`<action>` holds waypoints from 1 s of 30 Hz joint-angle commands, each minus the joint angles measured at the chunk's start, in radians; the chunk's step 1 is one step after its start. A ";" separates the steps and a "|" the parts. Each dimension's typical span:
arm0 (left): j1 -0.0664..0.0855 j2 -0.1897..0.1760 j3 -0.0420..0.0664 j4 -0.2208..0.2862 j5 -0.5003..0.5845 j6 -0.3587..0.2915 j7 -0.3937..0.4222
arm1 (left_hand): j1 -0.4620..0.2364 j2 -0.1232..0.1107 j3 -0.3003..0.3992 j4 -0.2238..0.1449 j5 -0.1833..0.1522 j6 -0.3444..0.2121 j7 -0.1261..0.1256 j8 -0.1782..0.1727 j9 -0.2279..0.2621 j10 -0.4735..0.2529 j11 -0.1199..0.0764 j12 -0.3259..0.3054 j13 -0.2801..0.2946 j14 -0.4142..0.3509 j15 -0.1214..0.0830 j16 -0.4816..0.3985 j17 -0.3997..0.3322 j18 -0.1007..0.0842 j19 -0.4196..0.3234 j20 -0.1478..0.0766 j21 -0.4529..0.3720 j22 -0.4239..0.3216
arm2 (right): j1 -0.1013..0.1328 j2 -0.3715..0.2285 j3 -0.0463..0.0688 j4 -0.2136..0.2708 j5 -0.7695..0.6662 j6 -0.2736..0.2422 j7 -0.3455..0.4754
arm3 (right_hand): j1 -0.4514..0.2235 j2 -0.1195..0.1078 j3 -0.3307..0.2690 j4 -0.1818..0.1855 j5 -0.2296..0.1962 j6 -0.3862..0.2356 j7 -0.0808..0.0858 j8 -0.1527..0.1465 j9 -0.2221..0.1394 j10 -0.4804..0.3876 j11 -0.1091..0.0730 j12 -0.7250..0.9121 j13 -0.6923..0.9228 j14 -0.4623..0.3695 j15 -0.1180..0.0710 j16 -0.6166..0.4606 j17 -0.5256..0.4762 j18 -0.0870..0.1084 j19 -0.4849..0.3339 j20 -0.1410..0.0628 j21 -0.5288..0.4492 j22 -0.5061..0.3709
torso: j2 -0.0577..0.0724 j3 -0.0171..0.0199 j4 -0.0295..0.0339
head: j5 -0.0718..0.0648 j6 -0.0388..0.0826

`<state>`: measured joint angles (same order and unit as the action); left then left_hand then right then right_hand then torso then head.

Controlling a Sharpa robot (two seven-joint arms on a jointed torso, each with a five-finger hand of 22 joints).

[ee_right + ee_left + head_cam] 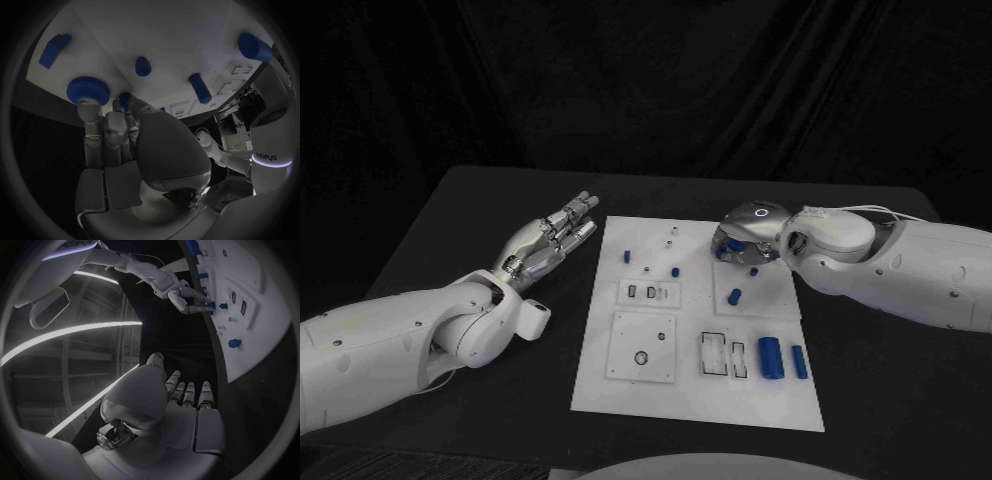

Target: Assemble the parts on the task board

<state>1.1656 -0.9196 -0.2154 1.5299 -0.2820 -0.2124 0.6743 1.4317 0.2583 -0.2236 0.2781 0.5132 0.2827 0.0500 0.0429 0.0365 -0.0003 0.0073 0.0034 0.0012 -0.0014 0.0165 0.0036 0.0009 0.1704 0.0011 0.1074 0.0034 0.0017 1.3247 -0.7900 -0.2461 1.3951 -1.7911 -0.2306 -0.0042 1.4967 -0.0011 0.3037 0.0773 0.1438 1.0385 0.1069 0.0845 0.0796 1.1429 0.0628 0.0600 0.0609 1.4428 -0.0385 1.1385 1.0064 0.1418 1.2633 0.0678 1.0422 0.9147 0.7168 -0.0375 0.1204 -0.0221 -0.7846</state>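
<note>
Step in hand: you are working the right silver hand (746, 243) down onto the far right part of the flat white rectangular task board (668, 385), where it is closing on a small blue part beside a round blue ridged knob (87, 89).
Right hand fingers: in the right wrist view one fingertip (89, 106) is touching the knob's rim and another is lying against a small blue part (125, 98) just beside it; whether anything is actually being pinched I cannot tell.
Left hand: your left silver hand (551, 238) is hovering over the black table (459, 220) just beside the board's left edge, fingers released, stretched out together, holding nothing.
Doing it well: I judge you are needing a firm pinch on the small blue part before lifting, or it is likely slipping sideways.
Keep clear: two short blue pegs (142, 66) are standing near the knob; be keeping the other fingers off them.
Loose parts: two blue cylinders (770, 356) are lying on the board's near right side.
Hidden: in the head view the right hand is covering the knob, so its seating is not showing.
Hard to make out: the shapes of the small parts near the board's far edge.
</note>
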 commanded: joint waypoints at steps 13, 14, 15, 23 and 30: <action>0.003 0.001 0.001 0.002 -0.002 0.021 0.079 | 0.020 -0.005 0.012 -0.006 0.016 0.011 0.007 0.006 0.002 0.000 0.014 -0.003 -0.001 0.001 0.012 -0.004 -0.001 -0.007 -0.001 0.014 -0.003 -0.002 | 0.033 0.001 0.002 0.034 -0.013 -0.134 -0.002 | 0.002 -0.030 0.018 -0.004 -0.053 0.072 -0.005 0.014 0.014 0.089 -0.017 0.004 0.003 0.027 -0.013 0.014 0.015 -0.019 0.035 -0.009 0.059 0.082 | -0.006 -0.0021 0.0011 | 0.017 0.002; 0.003 0.002 0.001 0.002 -0.002 0.022 0.078 | 0.021 -0.005 0.013 -0.006 0.017 0.012 0.008 0.007 0.002 0.000 0.015 -0.003 -0.001 0.001 0.013 -0.004 -0.001 -0.007 -0.001 0.015 -0.003 -0.002 | 0.035 0.008 0.002 0.029 -0.013 -0.135 -0.002 | 0.001 -0.032 0.017 -0.003 -0.056 0.074 -0.006 0.014 0.015 0.090 -0.018 0.004 0.003 0.027 -0.014 0.013 0.015 -0.019 0.036 -0.009 0.060 0.083 | -0.007 -0.0023 0.0014 | 0.017 0.002; 0.003 0.003 0.001 0.001 -0.002 0.023 0.078 | 0.021 -0.005 0.013 -0.006 0.017 0.012 0.008 0.007 0.002 0.000 0.015 -0.003 -0.001 0.001 0.013 -0.004 -0.001 -0.007 -0.001 0.015 -0.003 -0.002 | 0.037 0.016 0.003 0.023 -0.013 -0.136 -0.001 | 0.000 -0.034 0.016 -0.003 -0.058 0.075 -0.007 0.014 0.016 0.090 -0.019 0.004 0.003 0.027 -0.014 0.013 0.014 -0.019 0.036 -0.010 0.060 0.084 | -0.007 -0.0023 0.0018 | 0.017 0.003; 0.003 0.014 0.001 -0.005 -0.002 0.032 0.078 | 0.023 -0.005 0.015 -0.007 0.019 0.013 0.010 0.008 0.002 0.000 0.017 -0.003 -0.001 0.001 0.017 -0.004 -0.001 -0.007 -0.001 0.019 -0.003 -0.002 | 0.038 0.098 0.004 -0.061 -0.013 -0.150 0.004 | -0.012 -0.044 0.009 0.009 -0.078 0.074 -0.012 0.008 0.017 0.091 -0.022 0.001 0.002 0.027 -0.017 0.007 0.009 -0.019 0.037 -0.012 0.061 0.091 | -0.008 -0.0027 0.0033 | 0.024 -0.003; 0.003 0.017 0.001 -0.006 -0.002 0.037 0.078 | 0.024 -0.004 0.017 -0.008 0.019 0.013 0.011 0.008 0.002 0.000 0.018 -0.003 -0.001 0.001 0.018 -0.004 -0.001 -0.007 -0.001 0.021 -0.003 -0.002 | 0.028 0.157 0.005 -0.134 0.083 -0.135 0.008 | -0.014 -0.049 0.010 0.017 -0.074 0.065 -0.005 -0.003 0.017 0.079 -0.014 0.000 0.001 0.024 -0.014 0.002 0.004 -0.020 0.033 -0.012 0.057 0.092 | -0.007 -0.0039 0.0062 | 0.022 -0.002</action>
<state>1.1656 -0.9046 -0.2155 1.5222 -0.2824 -0.1920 0.6747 1.4439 0.2545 -0.2116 0.2716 0.5266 0.2897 0.0571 0.0464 0.0371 -0.0014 0.0205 0.0034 0.0013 0.0022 0.0272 0.0036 0.0017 0.1703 0.0011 0.1217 0.0034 0.0009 1.3559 -0.6346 -0.2421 1.2675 -1.7625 -0.3521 0.0028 1.4800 -0.0436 0.3147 0.0886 0.0679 1.1088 0.0993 0.0847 0.0969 1.2294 0.0466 0.0628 0.0635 1.4635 -0.0535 1.1424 1.0092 0.1397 1.2939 0.0557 1.0998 1.0055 0.7093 -0.0413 0.1242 0.0024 -0.7881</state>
